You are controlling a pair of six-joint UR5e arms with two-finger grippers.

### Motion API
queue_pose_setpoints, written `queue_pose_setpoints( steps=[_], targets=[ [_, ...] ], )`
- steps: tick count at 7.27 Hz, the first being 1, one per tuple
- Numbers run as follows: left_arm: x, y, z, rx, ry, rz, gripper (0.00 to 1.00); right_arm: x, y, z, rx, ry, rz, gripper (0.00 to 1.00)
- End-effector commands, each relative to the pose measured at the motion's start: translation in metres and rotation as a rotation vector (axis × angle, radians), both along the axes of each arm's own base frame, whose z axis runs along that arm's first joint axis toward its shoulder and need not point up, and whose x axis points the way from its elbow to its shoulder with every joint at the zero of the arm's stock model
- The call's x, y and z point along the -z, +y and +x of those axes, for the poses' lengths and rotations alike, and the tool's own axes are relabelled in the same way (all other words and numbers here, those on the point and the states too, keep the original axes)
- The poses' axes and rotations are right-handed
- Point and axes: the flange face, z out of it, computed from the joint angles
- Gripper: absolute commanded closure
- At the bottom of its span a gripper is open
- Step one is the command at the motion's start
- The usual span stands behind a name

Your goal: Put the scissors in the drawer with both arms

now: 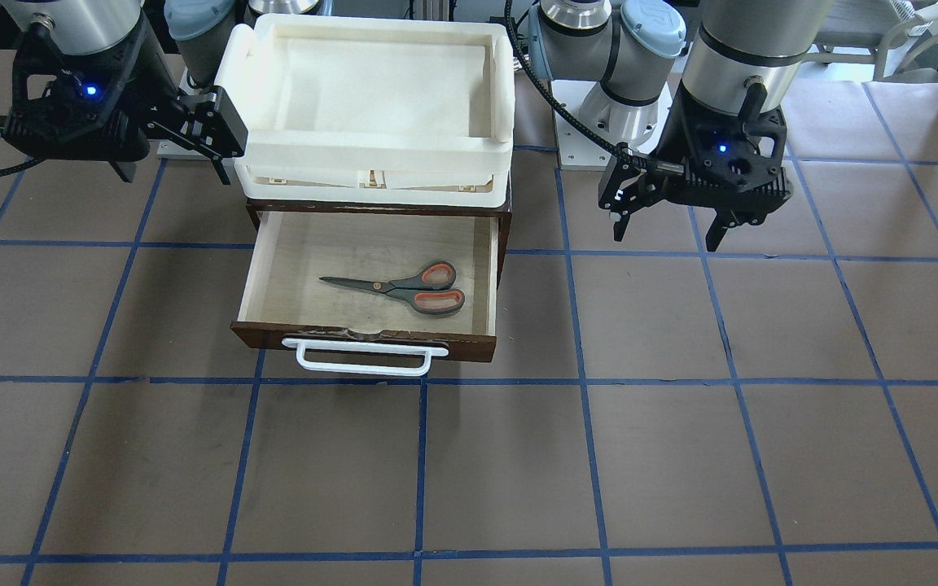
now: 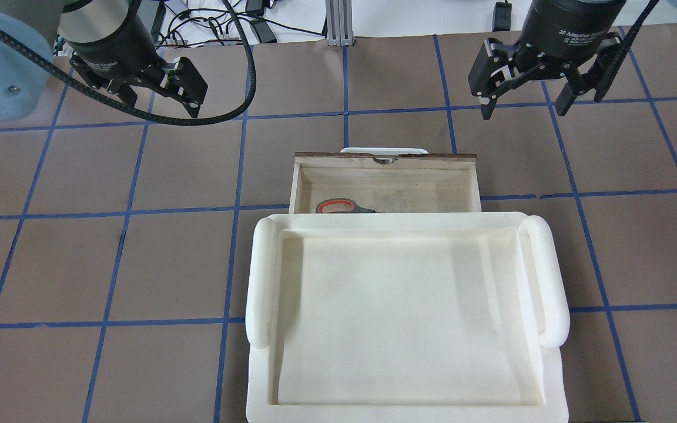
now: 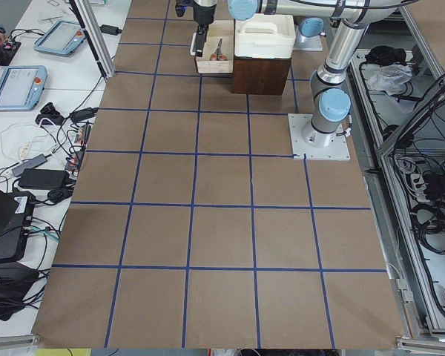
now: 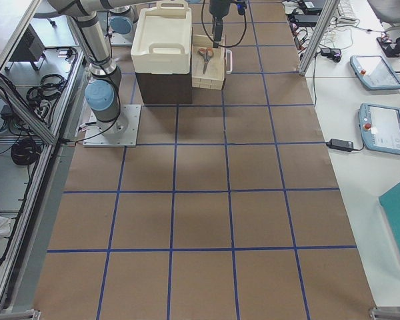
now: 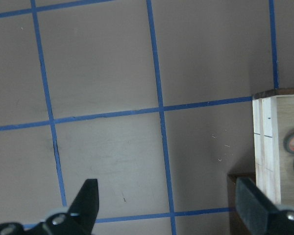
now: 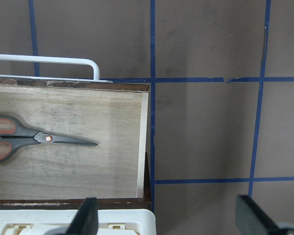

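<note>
Brown blue-gridded table point(image 1: 681, 456) bears the cabinet point(image 3: 261, 76) with open drawer point(image 1: 469, 345).

This was a robotics lab — two grey arms point(image 3: 341, 48) stood bolted on metal base plates point(image 3: 300, 148) to a brown worktop point(image 3: 222, 230) gridded with blue tape point(image 3: 170, 154). Well beyond the left end effector point(image 1: 668, 236), away from the bases, white benches point(image 3: 59, 81) carried teach pendants point(image 3: 18, 85) and loose cables point(image 3: 30, 144) — aluminium framing point(image 3: 96, 37) ran alongside.

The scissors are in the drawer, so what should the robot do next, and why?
Probably bring the left gripper down to the white handle and push the drawer shut: the scissors lie flat inside, the drawer stands pulled out, and this gripper and the right gripper are open and empty.
</note>
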Motion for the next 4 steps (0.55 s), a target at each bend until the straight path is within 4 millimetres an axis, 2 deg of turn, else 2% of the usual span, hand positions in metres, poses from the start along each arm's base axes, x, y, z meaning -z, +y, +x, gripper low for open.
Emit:
queue_pose_setpoints(
  steps=[1,4],
  targets=[
    [-0.0037,0.0149,-0.0049,-0.040,0.059,0.022,0.00,-0.0018,0.0020,0.0011,-0.014,-0.001,-0.003,0.00],
    [-0.0111,0.0236,-0.0021,-0.027,0.053,0.028,0.00,-0.0058,0.0078,0.0047,-0.097,-0.028,-0.010,0.00]
  ],
)
